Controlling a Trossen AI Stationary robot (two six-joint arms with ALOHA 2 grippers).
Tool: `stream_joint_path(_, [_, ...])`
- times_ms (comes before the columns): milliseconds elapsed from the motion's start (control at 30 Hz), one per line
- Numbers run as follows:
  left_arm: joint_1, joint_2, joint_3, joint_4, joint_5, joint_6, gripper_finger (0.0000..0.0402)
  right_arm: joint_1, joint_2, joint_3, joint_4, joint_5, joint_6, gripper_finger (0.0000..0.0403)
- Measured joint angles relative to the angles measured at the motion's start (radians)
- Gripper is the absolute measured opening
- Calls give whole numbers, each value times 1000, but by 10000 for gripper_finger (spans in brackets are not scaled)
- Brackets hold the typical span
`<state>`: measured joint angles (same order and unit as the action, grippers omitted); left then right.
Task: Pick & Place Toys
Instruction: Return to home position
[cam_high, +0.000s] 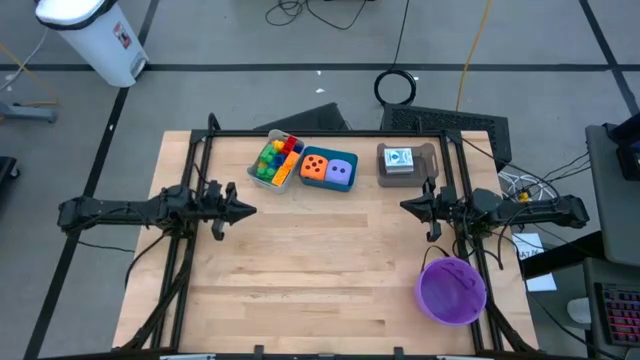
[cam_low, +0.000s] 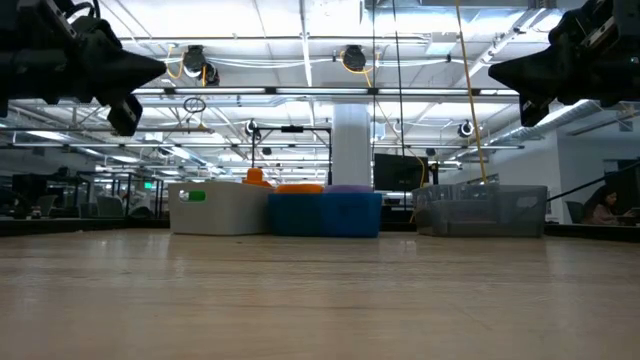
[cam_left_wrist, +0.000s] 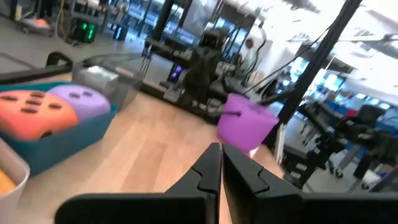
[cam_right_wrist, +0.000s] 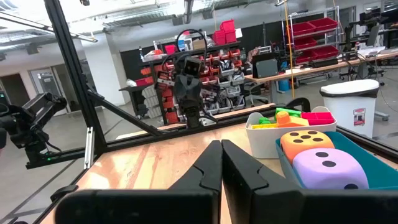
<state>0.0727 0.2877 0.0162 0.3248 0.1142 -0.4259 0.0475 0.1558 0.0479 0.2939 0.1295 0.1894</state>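
Over the left part of the surface (cam_high: 300, 280), the left tool (cam_high: 248, 210) hangs closed and empty. Along the far edge stand a grey tray (cam_low: 220, 212) of bricks (cam_high: 272, 160), a teal tray (cam_low: 325, 215) holding the orange die (cam_high: 314, 168) and purple die (cam_high: 341, 172), then a dark tray (cam_high: 432, 156) with cards (cam_high: 400, 160). At the right, the right tool (cam_high: 405, 206) is closed and empty, with a purple bowl (cam_high: 452, 290) nearby.

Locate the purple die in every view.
High view: purple die, back centre, inside the teal tray.
Low view: only its top shows above the tray's wall.
Left wrist view: beyond the orange die.
Right wrist view: nearer than the orange die.
Shared landmark: the teal tray holding both dice.
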Motion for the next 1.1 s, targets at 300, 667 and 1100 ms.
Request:
stream_joint_path(300, [0,-1,1,-15,7,-76,11,0,0,0,0,0,0,1])
stream_joint_path(667, [0,-1,1,-22,8,-21,37,0,0,0,0,0,0,2])
stream_joint_path(1100, [0,-1,1,-22,8,-20,37,0,0,0,0,0,0,2])
